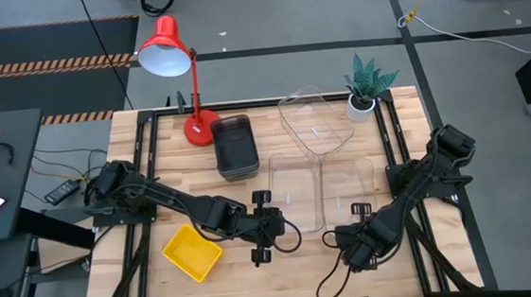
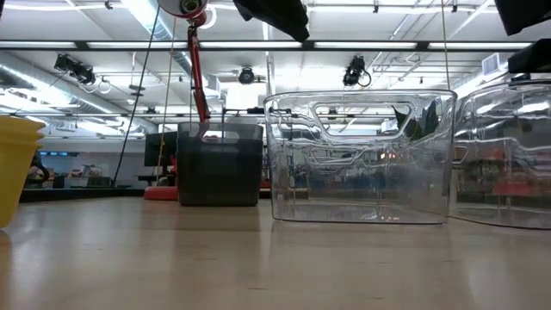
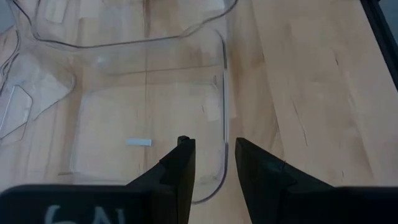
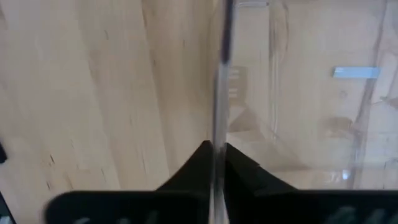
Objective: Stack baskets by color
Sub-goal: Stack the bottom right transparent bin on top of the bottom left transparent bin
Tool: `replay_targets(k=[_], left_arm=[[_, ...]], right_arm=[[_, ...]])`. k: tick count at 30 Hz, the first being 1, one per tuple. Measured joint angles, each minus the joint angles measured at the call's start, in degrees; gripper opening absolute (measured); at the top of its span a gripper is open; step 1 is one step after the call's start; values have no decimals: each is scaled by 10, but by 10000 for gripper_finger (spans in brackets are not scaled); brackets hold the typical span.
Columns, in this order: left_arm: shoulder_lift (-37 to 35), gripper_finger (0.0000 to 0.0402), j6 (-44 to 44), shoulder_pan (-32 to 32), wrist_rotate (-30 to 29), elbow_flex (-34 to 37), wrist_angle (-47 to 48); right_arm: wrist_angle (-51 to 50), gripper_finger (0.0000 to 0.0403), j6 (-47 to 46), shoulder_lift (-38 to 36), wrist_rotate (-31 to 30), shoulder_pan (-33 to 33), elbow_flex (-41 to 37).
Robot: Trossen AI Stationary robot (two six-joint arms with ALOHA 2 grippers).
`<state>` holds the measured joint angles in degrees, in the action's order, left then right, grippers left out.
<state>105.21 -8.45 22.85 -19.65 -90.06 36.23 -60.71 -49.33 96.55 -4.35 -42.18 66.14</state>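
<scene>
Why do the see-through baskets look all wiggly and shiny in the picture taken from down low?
In the low view, the ceiling lights and the room behind bend and glint through the walls of the clear basket, so it looks wavy. In the high view, the clear baskets nearly vanish against the wooden table. In the right wrist view, the basket's wall sits so near the lens that it blurs into a soft stripe.

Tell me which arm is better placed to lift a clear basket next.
Probably the right. The right gripper is pinched on the wall of a clear basket. The left gripper only hovers above the rim of another clear basket, fingers apart.
</scene>
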Motion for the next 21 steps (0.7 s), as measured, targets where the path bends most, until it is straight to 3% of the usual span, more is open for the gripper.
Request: replay_targets(k=[2, 6, 13, 18, 21], left_arm=[[-6, 121, 0, 2, 0, 0, 3], [-18, 121, 0, 3, 0, 0, 11], [-33, 121, -8, 5, 16, 0, 48], [-45, 121, -10, 6, 24, 0, 57], [-46, 121, -4, 6, 24, 0, 51]], right_arm=[[-4, 10, 10, 0, 7, 3, 1], [-40, 11, 15, 0, 10, 3, 17], [-184, 4, 42, -1, 17, -22, 100], [-297, 2, 38, -1, -27, -38, 183], [-291, 2, 40, -5, -65, -43, 223]])
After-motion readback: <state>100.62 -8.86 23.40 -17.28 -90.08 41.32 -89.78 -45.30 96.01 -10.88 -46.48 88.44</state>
